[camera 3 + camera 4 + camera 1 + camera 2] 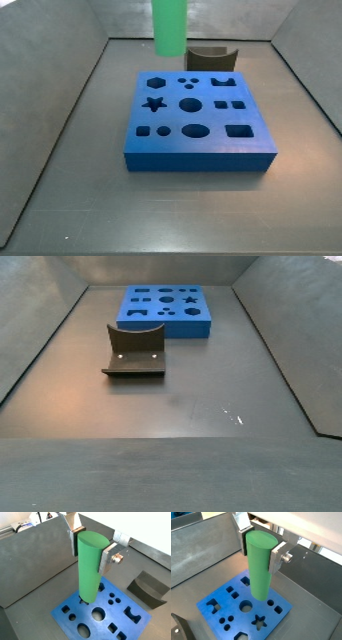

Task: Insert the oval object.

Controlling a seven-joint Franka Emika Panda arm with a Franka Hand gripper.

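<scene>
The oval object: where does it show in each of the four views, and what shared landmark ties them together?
Wrist view: the oval object stands upright in the gripper, above the blue block.
Wrist view: the oval object again in the gripper, over the blue block.
Side view: its lower part hangs at the top edge, behind the block.
Side view: not in it.
Shared landmark: the blue block.

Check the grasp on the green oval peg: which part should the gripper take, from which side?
Grip the upper end, from above, as now. The oval object hangs upright, and the gripper has its silver fingers closed on opposite sides near the top. That probably leaves the long lower end free to go down into the blue block.
</scene>
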